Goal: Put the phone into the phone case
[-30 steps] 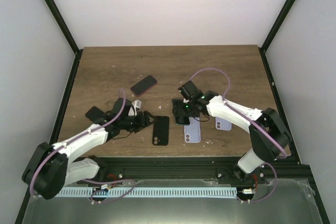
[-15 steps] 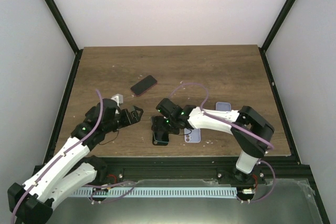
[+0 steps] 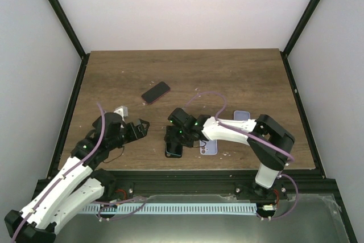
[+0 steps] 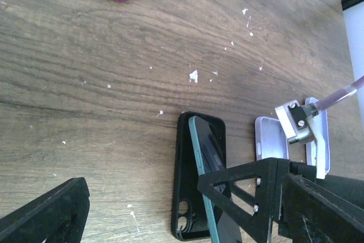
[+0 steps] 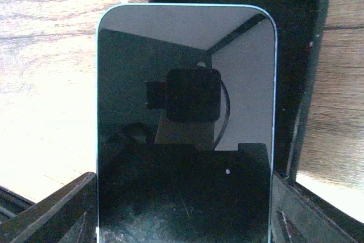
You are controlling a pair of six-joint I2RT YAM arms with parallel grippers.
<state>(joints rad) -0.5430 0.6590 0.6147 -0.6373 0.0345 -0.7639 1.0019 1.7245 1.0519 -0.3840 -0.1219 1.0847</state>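
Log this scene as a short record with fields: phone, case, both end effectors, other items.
phone: teal-edged, tilted over the case, not seated
case: black, lying flat, open side up
right end effector: shut on phone
left end effector: open, empty, left of the case
other: magenta phone farther back; lavender case right of the black one
task: insertion not yet done

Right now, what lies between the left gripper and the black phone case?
Nothing but bare wooden table. The top external view shows that stretch between the left gripper and the phone case.
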